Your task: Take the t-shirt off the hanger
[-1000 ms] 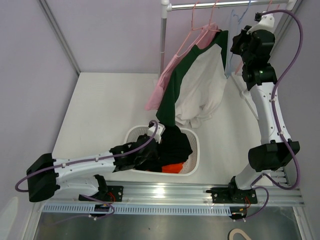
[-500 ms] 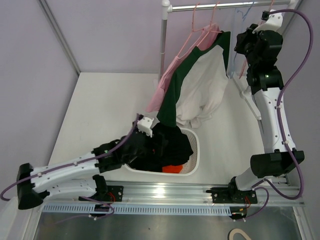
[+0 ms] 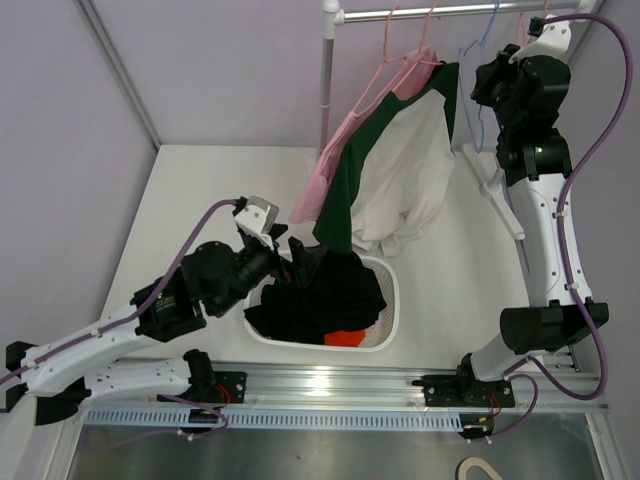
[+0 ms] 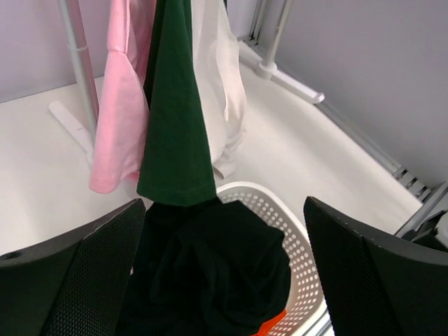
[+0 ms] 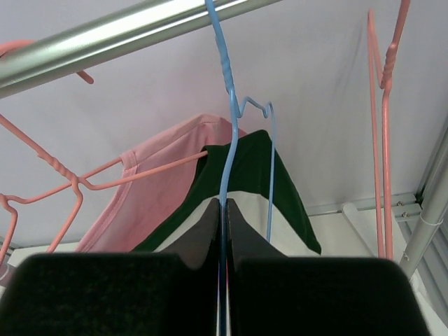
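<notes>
Up top, your right gripper (image 3: 482,90) is sitting beside the rail (image 3: 420,12), and only the right wrist view is telling you why. Its fingers are pressing together on the shoulder wire of the blue hanger (image 5: 227,70), just under the rail. The overhead camera is not resolving that pinch. The left wrist view is giving you what the others do not: the left gripper (image 4: 224,210) is holding its fingers spread wide with nothing between them, looking over the white basket (image 4: 280,210) toward the hanging clothes.

The basket, heaped with black clothes (image 3: 335,295), is sitting near the table's front edge, below the hanging clothes. Bare table (image 3: 200,200) is lying open to the left of it. On the right, the rack's foot (image 3: 490,185) and your right arm (image 3: 545,230) are crowding the wall.

The t-shirt (image 3: 400,160), white in the body with dark green sleeves, is hanging from the rail next to a pink garment (image 3: 325,165). A pink hanger (image 5: 105,175) is showing near its collar, but I cannot tell which hanger is carrying it. Its long axis is running top to bottom, collar at the rail and hem toward the basket. One green sleeve (image 4: 175,126) is trailing down to the black pile; touching or just above, I cannot tell.
</notes>
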Robot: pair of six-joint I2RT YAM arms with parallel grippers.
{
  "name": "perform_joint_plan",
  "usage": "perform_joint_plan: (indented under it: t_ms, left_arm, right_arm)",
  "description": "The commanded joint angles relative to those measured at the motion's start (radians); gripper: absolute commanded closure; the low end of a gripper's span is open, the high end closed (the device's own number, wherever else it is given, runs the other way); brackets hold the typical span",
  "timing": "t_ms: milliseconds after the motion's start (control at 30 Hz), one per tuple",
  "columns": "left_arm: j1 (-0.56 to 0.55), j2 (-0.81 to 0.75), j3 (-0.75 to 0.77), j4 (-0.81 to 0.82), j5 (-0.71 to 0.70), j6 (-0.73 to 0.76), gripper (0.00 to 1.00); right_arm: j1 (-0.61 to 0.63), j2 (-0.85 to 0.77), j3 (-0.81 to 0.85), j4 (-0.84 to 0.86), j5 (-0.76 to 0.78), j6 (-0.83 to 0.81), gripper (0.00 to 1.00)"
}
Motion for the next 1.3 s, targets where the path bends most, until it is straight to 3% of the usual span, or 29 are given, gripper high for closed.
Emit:
perform_joint_plan:
  t_ms: [0,67,167,400,667,900,1067,1267]
  left_arm:
    - [-0.005,0.013,0.0,-0.014,-0.007,0.038,0.01]
    - [-0.005,0.017,0.002,-0.009,-0.005,0.041,0.01]
    - [-0.005,0.029,0.025,0.002,-0.005,0.083,0.0]
    - [0.002,0.119,0.115,0.109,-0.028,0.236,0.0]
    - [0.093,0.289,0.238,0.224,0.081,0.344,0.01]
    - [0.147,0.434,0.307,0.367,0.223,0.465,0.01]
    - [0.194,0.484,0.349,0.368,0.326,0.447,0.01]
    - [0.22,0.546,0.359,0.373,0.343,0.443,0.01]
  right_arm:
    - [0.003,0.021,0.072,0.01,0.003,-0.001,1.0]
    - [0.003,0.021,0.077,-0.002,-0.005,0.002,0.97]
    - [0.001,0.009,0.077,-0.023,-0.005,0.008,0.81]
    - [0.005,-0.057,0.089,-0.122,0.049,0.019,0.62]
    - [0.069,-0.152,0.077,-0.198,0.005,0.086,0.61]
    - [0.207,0.021,0.39,-0.396,-0.023,0.148,0.62]
    - [0.228,0.094,0.411,-0.395,-0.055,0.195,0.62]
    - [0.228,0.154,0.421,-0.395,-0.092,0.246,0.63]
